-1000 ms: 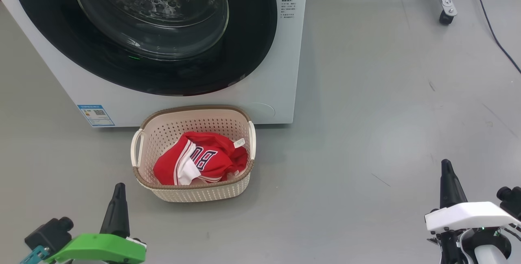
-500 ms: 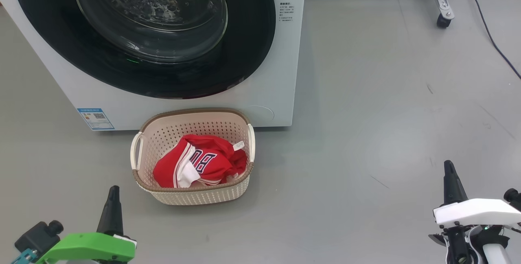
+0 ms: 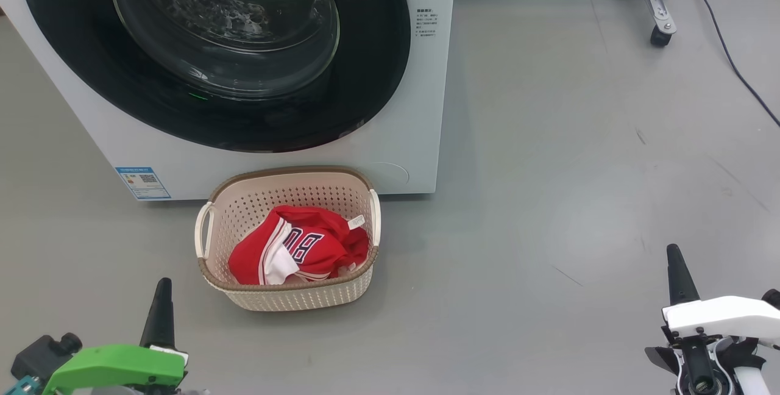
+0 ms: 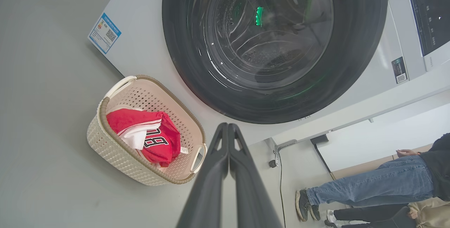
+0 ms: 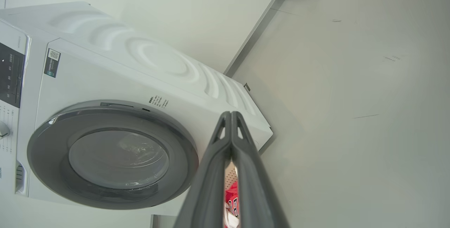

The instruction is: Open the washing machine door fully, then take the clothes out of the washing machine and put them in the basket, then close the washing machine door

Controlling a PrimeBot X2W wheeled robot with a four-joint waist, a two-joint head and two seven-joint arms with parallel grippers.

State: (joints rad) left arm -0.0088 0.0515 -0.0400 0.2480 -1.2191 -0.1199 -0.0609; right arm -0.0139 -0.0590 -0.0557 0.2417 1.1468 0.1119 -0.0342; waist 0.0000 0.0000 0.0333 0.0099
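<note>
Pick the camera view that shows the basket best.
The head view: the basket shows whole from above, with rim, both handles and the clothes inside. The left wrist view shows it slanted, side-on. The right wrist view gives a sliver behind the right gripper.

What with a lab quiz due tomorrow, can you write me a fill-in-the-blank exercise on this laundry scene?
1. The red clothes lie inside the cream ____.
2. The washing machine door is ____, not open.
3. The left gripper and the right gripper are both shut and hold ____.

Missing words: basket; closed; nothing.
</note>
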